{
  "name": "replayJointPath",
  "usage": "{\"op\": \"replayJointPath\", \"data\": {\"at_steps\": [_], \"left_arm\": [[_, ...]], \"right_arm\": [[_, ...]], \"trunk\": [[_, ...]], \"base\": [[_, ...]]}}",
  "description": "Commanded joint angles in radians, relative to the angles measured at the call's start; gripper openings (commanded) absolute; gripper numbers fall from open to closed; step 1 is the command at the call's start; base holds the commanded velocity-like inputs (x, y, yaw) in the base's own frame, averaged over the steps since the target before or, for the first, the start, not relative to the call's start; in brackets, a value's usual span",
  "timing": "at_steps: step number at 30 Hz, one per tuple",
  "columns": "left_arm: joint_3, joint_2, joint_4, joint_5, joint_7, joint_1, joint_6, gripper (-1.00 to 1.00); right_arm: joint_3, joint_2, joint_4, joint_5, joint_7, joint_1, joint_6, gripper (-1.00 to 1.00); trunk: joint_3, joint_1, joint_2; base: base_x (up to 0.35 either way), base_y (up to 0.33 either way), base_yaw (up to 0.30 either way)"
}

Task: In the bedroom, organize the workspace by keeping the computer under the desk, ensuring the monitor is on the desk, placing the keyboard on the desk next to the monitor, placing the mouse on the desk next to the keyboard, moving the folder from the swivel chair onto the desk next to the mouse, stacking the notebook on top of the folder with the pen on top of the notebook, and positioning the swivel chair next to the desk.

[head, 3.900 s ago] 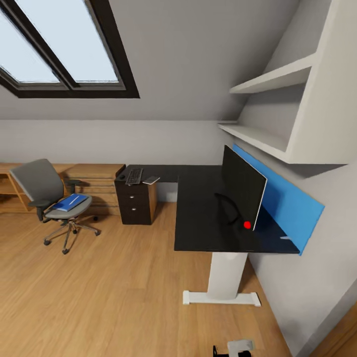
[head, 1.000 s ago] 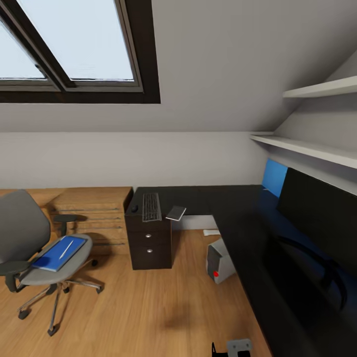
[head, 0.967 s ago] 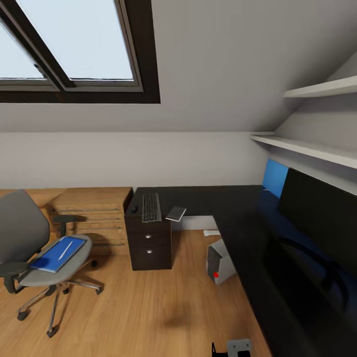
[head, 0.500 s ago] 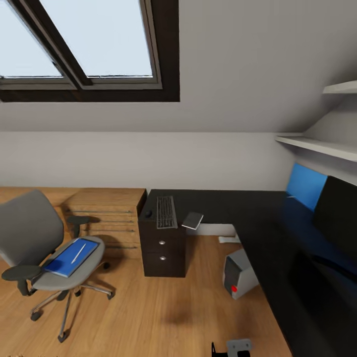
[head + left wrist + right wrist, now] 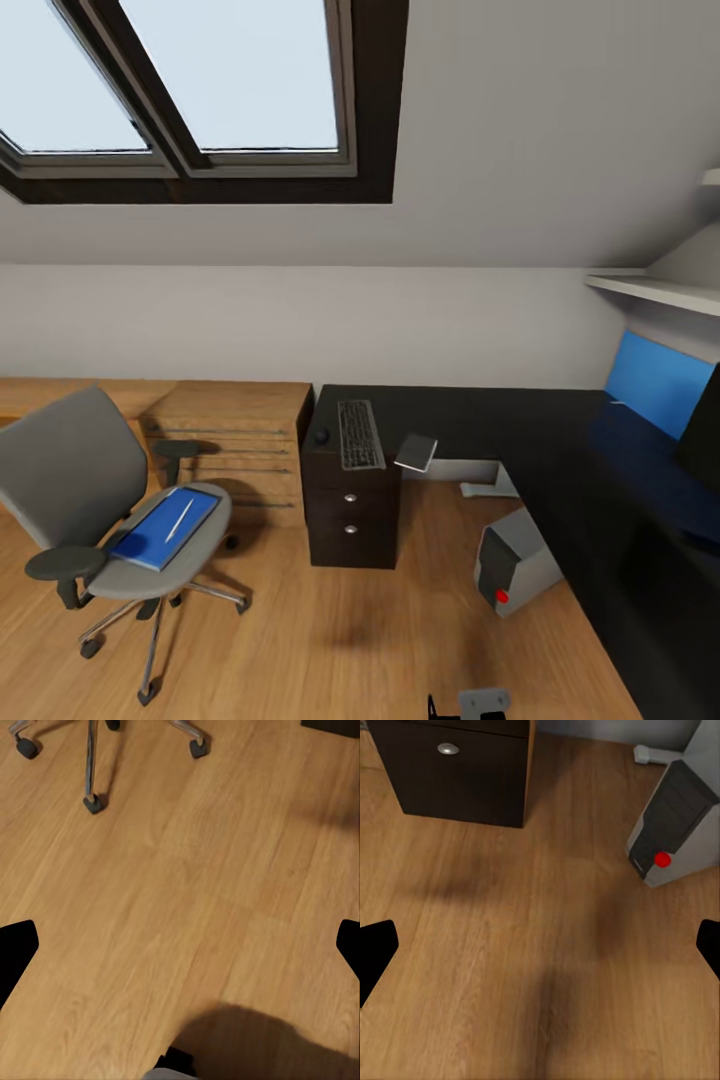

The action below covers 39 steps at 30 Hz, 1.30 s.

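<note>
The left end effector (image 5: 180,945) hangs over the bare wood floor (image 5: 187,870) with its two dark fingertips (image 5: 15,949) far apart, so it is wide open and holds nothing. Near it are the metal legs and castors of the swivel chair (image 5: 91,795). The right end effector (image 5: 540,949) is wide open too, and empty, above the floor just in front of the computer (image 5: 671,821) and the black drawer unit (image 5: 457,772).

In the head view, the swivel chair (image 5: 90,500) stands on the floor at the left, apart from the tabletop. The blue folder (image 5: 165,527) lies flat on its seat, and the thin pale pen (image 5: 178,520) lies on top of the folder.

The grey computer (image 5: 515,570) with its red light stands on the floor, at the edge of the black tabletop (image 5: 520,420). It is tilted a bit.

On the tabletop over the drawer unit (image 5: 352,515) lies the keyboard (image 5: 360,434). The small dark mouse (image 5: 321,437) sits just beside it on the left. The grey notebook (image 5: 416,452) sits on the other side and sticks out over the tabletop's edge.

Far right, a dark edge of the monitor (image 5: 703,430) stands on the tabletop by a blue wall panel (image 5: 655,385). Behind are light wood shelving (image 5: 240,440) and a skylight (image 5: 200,90).
</note>
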Motion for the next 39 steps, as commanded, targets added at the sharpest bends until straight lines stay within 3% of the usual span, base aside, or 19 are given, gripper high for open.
{"op": "replayJointPath", "data": {"at_steps": [1, 10, 24, 28, 30, 39], "left_arm": [[-0.008, 0.001, -0.002, 0.011, 0.007, -0.001, -0.005, 1.0], [-0.008, -0.001, -0.001, 0.012, 0.005, -0.001, -0.004, 1.0], [-0.008, -0.001, -0.002, 0.009, 0.006, -0.001, -0.007, 1.0], [-0.01, -0.034, -0.057, 0.009, 0.008, -0.001, -0.012, 1.0], [-0.013, -0.048, -0.085, 0.008, 0.013, -0.001, -0.013, 1.0], [-0.018, -0.051, -0.088, 0.009, 0.016, -0.001, -0.009, 1.0]], "right_arm": [[0.009, 0.001, 0.002, -0.01, -0.002, 0.0, -0.004, 1.0], [0.009, 0.002, 0.002, -0.01, -0.002, 0.0, -0.004, 1.0], [0.009, 0.002, 0.002, -0.009, -0.002, 0.0, -0.004, 1.0], [0.009, 0.002, 0.001, -0.01, -0.002, 0.0, -0.004, 1.0], [0.008, 0.0, 0.0, -0.011, -0.002, 0.0, -0.004, 1.0], [0.009, 0.0, 0.0, -0.011, -0.002, 0.0, -0.004, 1.0]], "trunk": [[-0.001, 0.001, -0.001], [-0.001, 0.001, -0.001], [-0.001, 0.001, -0.001], [-0.001, 0.001, -0.001], [-0.008, 0.008, -0.015], [-0.036, 0.043, -0.078]], "base": [[0.092, 0.052, 0.0], [0.035, 0.09, 0.0], [0.191, 0.15, 0.0], [0.003, 0.001, 0.0], [0.0, 0.0, 0.0], [0.0, 0.0, 0.0]]}}
